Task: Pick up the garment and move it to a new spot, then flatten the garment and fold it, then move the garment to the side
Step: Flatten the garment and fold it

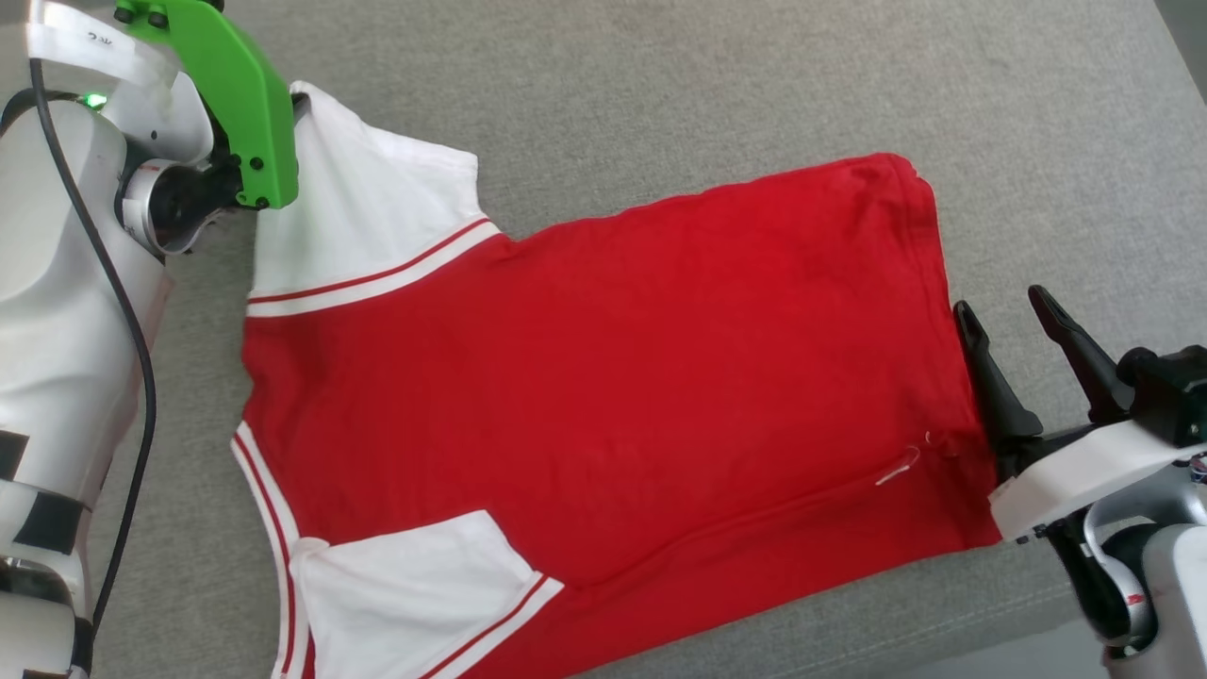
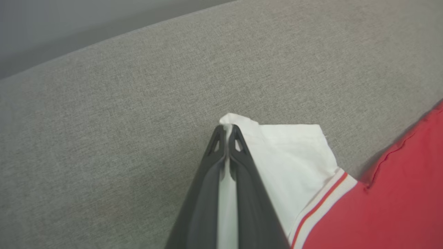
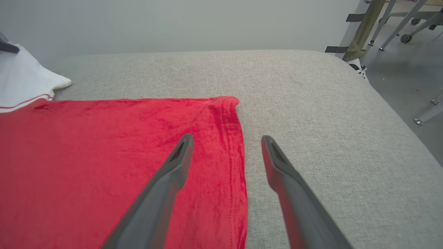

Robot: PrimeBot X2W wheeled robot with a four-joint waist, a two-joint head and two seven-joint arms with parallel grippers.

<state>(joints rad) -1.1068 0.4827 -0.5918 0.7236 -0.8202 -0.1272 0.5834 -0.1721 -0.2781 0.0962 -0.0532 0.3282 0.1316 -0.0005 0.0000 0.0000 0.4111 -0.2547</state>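
Note:
The garment [image 1: 603, 377] lies spread on the grey cushion, a plain red side up, with a white sleeve at the upper left and another at the lower left. In the left wrist view my left gripper [image 2: 227, 129] is shut on the edge of the far white sleeve [image 2: 294, 155], white cloth pinched between its dark fingers. In the head view that arm's green bracket [image 1: 236, 94] covers the fingers. My right gripper [image 1: 1009, 311] stands open at the garment's hem [image 3: 235, 152], one finger [image 3: 180, 155] over the red cloth and the other [image 3: 273, 155] over bare cushion.
The grey cushion [image 1: 717, 85] stretches wide behind the garment. Its rounded right edge [image 3: 391, 103] drops to a floor with chair legs and castors [image 3: 408, 20]. The cushion's front edge runs near the head view's lower right [image 1: 943, 641].

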